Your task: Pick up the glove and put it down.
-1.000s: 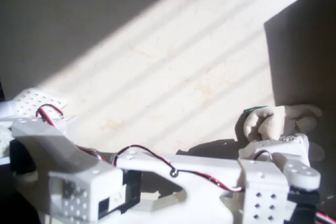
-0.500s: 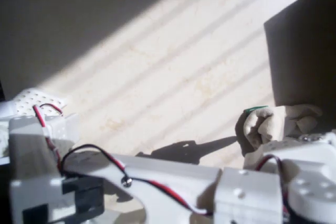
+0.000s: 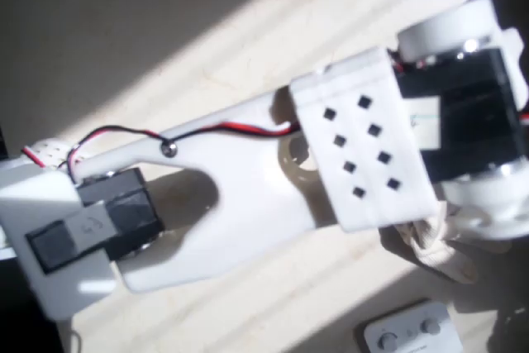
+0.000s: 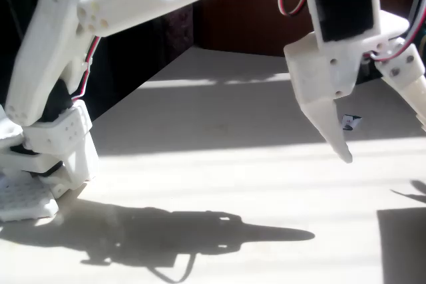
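Note:
In the overhead view a crumpled part of the beige glove shows on the sunlit table at the lower right. The rest of it is hidden under the white arm's wrist, which is raised close to the camera. In the fixed view my gripper hangs high above the table, open, with nothing between its fingers. One pointed white finger aims downward and the other runs off the right edge. The glove is out of that view.
A flat white device with round buttons lies at the bottom right of the overhead view. The arm's base stands at the table's left edge. A small card lies far back, and the arm's long shadow crosses the table.
The arm has risen toward the overhead camera and swung up across the picture. It now covers the glove's upper part, and the button device has come into sight.

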Available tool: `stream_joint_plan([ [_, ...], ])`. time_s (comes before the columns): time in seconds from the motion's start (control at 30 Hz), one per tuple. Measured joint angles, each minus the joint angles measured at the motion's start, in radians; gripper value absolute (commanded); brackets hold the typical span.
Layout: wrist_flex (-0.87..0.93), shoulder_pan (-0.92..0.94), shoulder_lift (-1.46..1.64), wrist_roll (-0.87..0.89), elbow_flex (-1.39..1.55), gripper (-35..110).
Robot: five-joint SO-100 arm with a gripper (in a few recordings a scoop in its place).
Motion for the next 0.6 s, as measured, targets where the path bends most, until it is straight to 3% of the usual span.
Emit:
stream_joint_plan([
  [0.4,-0.107,-0.003,-0.209,0.000,0.000,30],
  [0.6,-0.143,-0.003,-0.216,0.000,0.000,11],
])
